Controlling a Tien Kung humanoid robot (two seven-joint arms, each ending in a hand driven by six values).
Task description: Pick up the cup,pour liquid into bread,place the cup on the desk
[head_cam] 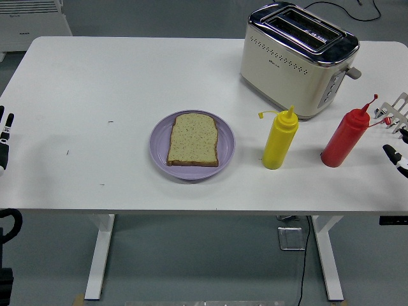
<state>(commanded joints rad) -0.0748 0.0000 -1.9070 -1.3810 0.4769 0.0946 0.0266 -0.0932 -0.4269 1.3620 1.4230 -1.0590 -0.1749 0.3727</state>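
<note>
- Right robot hand (396,131) shows at the right edge of the worktop (95,108), its black fingers spread wide and holding nothing, just beside the red bottle; the left robot hand (5,139) rests at the left edge, whether its grip is wide or narrow cannot be told.
- Cream toaster (296,60) stands at the far right of the worktop.
- Purple plate (159,137) sits near the middle, carrying a slice of bread (193,139).
- Red bottle (345,137) stands upright right of the yellow one, apart from it.
- Yellow bottle (280,139) stands upright just right of the plate, cap flipped aside.
</note>
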